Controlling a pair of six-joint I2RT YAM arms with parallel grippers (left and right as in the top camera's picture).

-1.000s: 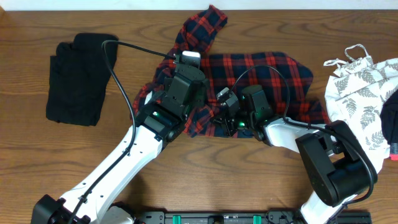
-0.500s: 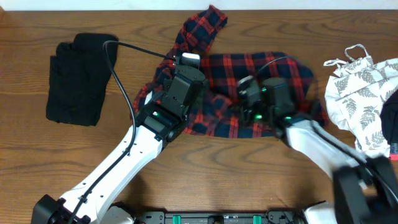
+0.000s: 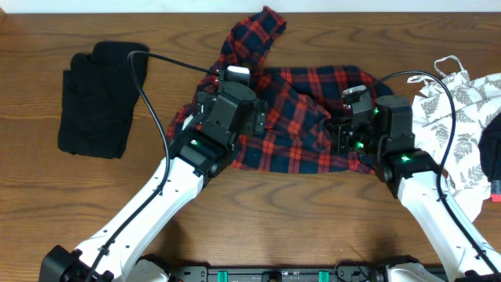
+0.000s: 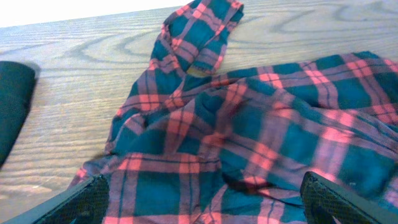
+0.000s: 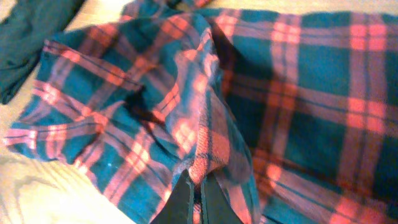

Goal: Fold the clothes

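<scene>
1. Judging from both wrist views, only one arm has any grip on the cloth. The right fingers (image 5: 185, 199) are clenched on a raised ridge of the plaid shirt (image 3: 301, 133). The left fingers (image 4: 87, 198) stand wide apart above the shirt's left part, grasping nothing.
2. The plaid shirt lies rumpled in the middle of the desk (image 3: 78, 204), between the two arms. One sleeve (image 3: 254, 39) trails toward the far edge.
3. Risk: the right pinch sits at the very fingertips. A quick pull could let the ridge slip out, and the fold would collapse.
4. Risk: nothing pins the left side. If the right arm drags its fold across, the whole shirt may slide along with it and bunch instead of creasing.
5. Risk: the far sleeve is not tucked in. A body fold made now would probably leave it sticking out or trap it crooked.
6. Risk: the right arm works just beside the leaf-print garment (image 3: 462, 110). A wide swing to the right could shove or snag it.
7. Count:
   - one plaid shirt
   - one black garment (image 3: 98, 106), lying well apart at the left
   - one white leaf-print garment at the right
   - a dark item cut off at the right edge, which I cannot identify
   - two arms, each with one pair of fingers
</scene>
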